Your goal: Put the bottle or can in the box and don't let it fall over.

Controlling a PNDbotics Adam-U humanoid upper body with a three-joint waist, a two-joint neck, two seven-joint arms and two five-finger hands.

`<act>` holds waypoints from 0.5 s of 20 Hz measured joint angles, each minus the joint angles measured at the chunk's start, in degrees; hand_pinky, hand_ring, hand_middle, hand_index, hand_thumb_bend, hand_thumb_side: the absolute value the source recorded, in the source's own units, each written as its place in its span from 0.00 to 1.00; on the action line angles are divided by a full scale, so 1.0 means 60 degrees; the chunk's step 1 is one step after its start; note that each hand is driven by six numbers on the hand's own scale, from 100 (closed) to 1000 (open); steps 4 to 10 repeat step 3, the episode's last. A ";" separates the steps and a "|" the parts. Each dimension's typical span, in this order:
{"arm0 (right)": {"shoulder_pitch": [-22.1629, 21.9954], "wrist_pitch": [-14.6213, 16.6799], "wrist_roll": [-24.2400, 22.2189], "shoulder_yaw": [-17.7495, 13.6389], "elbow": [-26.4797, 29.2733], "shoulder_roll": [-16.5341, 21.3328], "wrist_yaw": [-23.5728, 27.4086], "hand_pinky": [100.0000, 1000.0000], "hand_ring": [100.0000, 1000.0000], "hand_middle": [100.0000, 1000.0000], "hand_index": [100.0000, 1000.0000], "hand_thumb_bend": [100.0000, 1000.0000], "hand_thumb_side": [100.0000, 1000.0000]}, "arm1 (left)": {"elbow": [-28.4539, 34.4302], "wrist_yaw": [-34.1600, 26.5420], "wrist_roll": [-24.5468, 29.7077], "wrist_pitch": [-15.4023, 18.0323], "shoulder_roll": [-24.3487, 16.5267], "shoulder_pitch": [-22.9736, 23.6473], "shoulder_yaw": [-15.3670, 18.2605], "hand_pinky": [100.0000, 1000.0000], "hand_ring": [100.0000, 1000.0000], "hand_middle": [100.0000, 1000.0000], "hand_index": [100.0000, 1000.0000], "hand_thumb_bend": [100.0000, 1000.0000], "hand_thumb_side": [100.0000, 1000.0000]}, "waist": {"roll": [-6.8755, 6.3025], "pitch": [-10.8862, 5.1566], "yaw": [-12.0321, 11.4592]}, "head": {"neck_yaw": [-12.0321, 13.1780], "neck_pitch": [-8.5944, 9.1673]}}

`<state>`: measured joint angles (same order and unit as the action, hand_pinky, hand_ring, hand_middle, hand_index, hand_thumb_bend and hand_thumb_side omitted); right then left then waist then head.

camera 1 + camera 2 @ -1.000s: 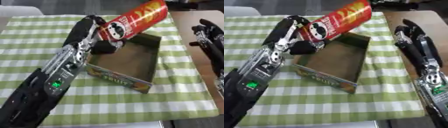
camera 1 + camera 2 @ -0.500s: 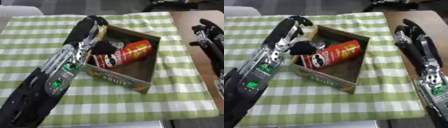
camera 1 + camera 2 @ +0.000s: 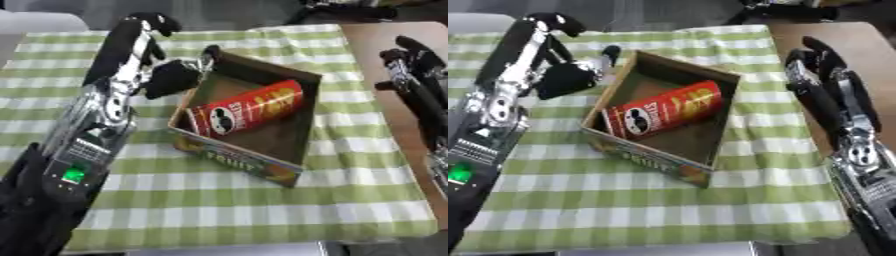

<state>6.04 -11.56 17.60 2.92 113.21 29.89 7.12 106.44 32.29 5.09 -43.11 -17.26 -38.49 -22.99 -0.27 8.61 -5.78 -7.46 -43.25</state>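
Table (image 3: 262,220), item one: covered by a green-and-white checked cloth (image 3: 227,205), with a bare brown strip of tabletop showing along the side to the right of the box. Left arm (image 3: 96,125), black with silver joints and a small green light low on the forearm, lies diagonally to the left of the box and reaches up toward the box's far left corner. Box (image 3: 249,160), open-topped cardboard with a printed front wall and a brown inside, sits askew near the middle of the cloth. Right arm (image 3: 859,160) stands along the brown strip to the right of the box, well apart from it. Can (image 3: 662,116), a red tube with a moustached face on its label, rests inside the box on its side, tilted, lid end toward the near left wall and other end toward the far right; it is not upright. Left robot hand (image 3: 175,75) hovers just beside the box's far left rim, fingers loosely bent and holding nothing, apart from the can. Right robot hand (image 3: 820,75) is held to the right of the box with fingers bent over toward the box, holding nothing and touching neither box nor can.
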 measured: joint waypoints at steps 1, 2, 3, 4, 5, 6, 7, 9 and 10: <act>0.0000 -0.0003 0.0012 -0.0013 0.0001 0.0000 0.0000 0.64 0.90 0.76 0.92 0.00 0.62 | 0.0149 -0.0228 -0.0191 -0.0024 -0.0221 0.0222 0.0171 0.51 0.53 0.66 0.74 0.21 0.56 | 0.0003 0.0000 -0.0039 | -0.0038 0.0000; -0.0001 -0.0003 0.0018 -0.0016 0.0001 0.0000 0.0000 0.64 0.90 0.76 0.92 0.00 0.62 | 0.0274 -0.0454 -0.0405 -0.0040 -0.0439 0.0461 0.0340 0.50 0.52 0.65 0.74 0.20 0.57 | 0.0003 -0.0004 -0.0073 | -0.0069 0.0000; -0.0002 -0.0003 0.0021 -0.0017 0.0001 0.0000 0.0000 0.64 0.90 0.76 0.92 0.00 0.62 | 0.0355 -0.0651 -0.0589 -0.0042 -0.0605 0.0659 0.0471 0.50 0.52 0.65 0.74 0.19 0.58 | 0.0003 -0.0009 -0.0102 | -0.0099 0.0000; -0.0002 -0.0003 0.0021 -0.0017 0.0001 0.0000 0.0000 0.64 0.90 0.76 0.92 0.00 0.62 | 0.0355 -0.0651 -0.0589 -0.0042 -0.0605 0.0659 0.0471 0.50 0.52 0.65 0.74 0.19 0.58 | 0.0003 -0.0009 -0.0102 | -0.0099 0.0000; -0.0002 -0.0003 0.0021 -0.0017 0.0001 0.0000 0.0000 0.64 0.90 0.76 0.92 0.00 0.62 | 0.0355 -0.0651 -0.0589 -0.0042 -0.0605 0.0659 0.0471 0.50 0.52 0.65 0.74 0.19 0.58 | 0.0003 -0.0009 -0.0102 | -0.0099 0.0000; -0.0002 -0.0003 0.0021 -0.0017 0.0001 0.0000 0.0000 0.64 0.90 0.76 0.92 0.00 0.62 | 0.0355 -0.0651 -0.0589 -0.0042 -0.0605 0.0659 0.0471 0.50 0.52 0.65 0.74 0.19 0.58 | 0.0003 -0.0009 -0.0102 | -0.0099 0.0000; -0.0002 -0.0003 0.0021 -0.0017 0.0001 0.0000 0.0000 0.64 0.90 0.76 0.92 0.00 0.62 | 0.0355 -0.0651 -0.0589 -0.0042 -0.0605 0.0659 0.0471 0.50 0.52 0.65 0.74 0.19 0.58 | 0.0003 -0.0009 -0.0102 | -0.0099 0.0000; -0.0002 -0.0003 0.0021 -0.0017 0.0001 0.0000 0.0000 0.64 0.90 0.76 0.92 0.00 0.62 | 0.0355 -0.0651 -0.0589 -0.0042 -0.0605 0.0659 0.0471 0.50 0.52 0.65 0.74 0.19 0.58 | 0.0003 -0.0009 -0.0102 | -0.0099 0.0000; -0.0002 -0.0003 0.0021 -0.0017 0.0001 0.0000 0.0000 0.64 0.90 0.76 0.92 0.00 0.62 | 0.0355 -0.0651 -0.0589 -0.0042 -0.0605 0.0659 0.0471 0.50 0.52 0.65 0.74 0.19 0.58 | 0.0003 -0.0009 -0.0102 | -0.0099 0.0000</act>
